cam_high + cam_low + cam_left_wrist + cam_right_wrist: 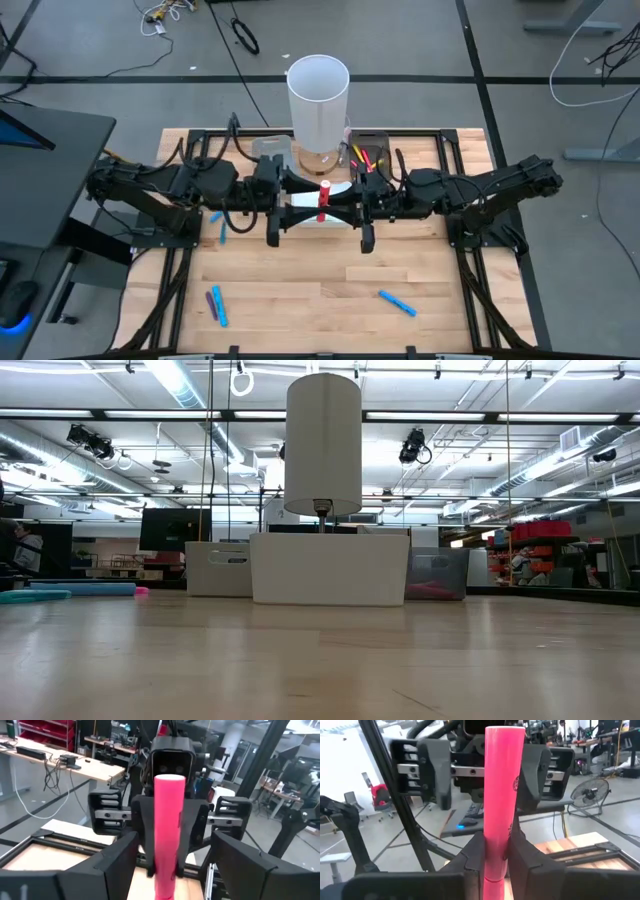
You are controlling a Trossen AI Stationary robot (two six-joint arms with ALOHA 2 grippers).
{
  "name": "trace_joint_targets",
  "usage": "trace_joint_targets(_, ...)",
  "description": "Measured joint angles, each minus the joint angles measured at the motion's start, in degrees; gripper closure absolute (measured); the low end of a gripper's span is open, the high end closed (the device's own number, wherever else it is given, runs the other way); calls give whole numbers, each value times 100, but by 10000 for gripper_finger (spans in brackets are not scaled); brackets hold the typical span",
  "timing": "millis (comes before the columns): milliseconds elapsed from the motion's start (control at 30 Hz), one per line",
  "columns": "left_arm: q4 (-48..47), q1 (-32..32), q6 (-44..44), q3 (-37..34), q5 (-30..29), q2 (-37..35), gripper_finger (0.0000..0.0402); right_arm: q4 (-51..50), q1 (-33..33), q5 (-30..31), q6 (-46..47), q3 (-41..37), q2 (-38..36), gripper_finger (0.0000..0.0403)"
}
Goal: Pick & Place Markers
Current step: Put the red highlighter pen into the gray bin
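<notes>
- The two arms are meeting at the middle of the wooden desk (300,290), just in front of the tall white cylinder (318,100).
- The right hand (495,865) is gripping a red-pink marker (323,200) by its lower end, its fingers closed tight on the barrel, and the marker is standing upright above the desk.
- The left hand (170,870) is facing it from the other side with its fingers spread wide on either side of the same marker (169,835); they are not touching the barrel.
- In the right wrist view the marker (502,800) is rising straight up between the dark fingers (470,865), with the left arm's hand showing behind it.
- A white tray (330,568) is sitting under the cylinder (323,440), with a grey tray (218,568) beside it on one side and a clear tray (438,574) on the other.
- Several markers (362,157) are lying in the tray just right of the cylinder.
- Two blue markers (218,224) are lying near the left arm.
- A blue and a purple marker (216,305) are lying side by side near the front left of the desk.
- One blue marker (397,303) is lying alone at the front right, well apart from the others.
</notes>
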Motion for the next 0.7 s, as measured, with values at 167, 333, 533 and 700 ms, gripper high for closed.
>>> trace_joint_targets(167, 137, 9, -19, -4, 87, 112, 142, 11, 1, -39, 10, -2, -2, 354)
trace_joint_targets(333, 163, 36, -45, -4, 288, 155, 154, -27, 1, -55, 20, -2, -2, 354)
trace_joint_targets(533, 83, 98, -286, -4, 418, 225, 228, -42, 1, -176, 53, -2, -2, 354)
trace_joint_targets(700, 113, 96, -267, -4, 243, 232, 299, -74, 5, -185, 58, -2, -2, 354)
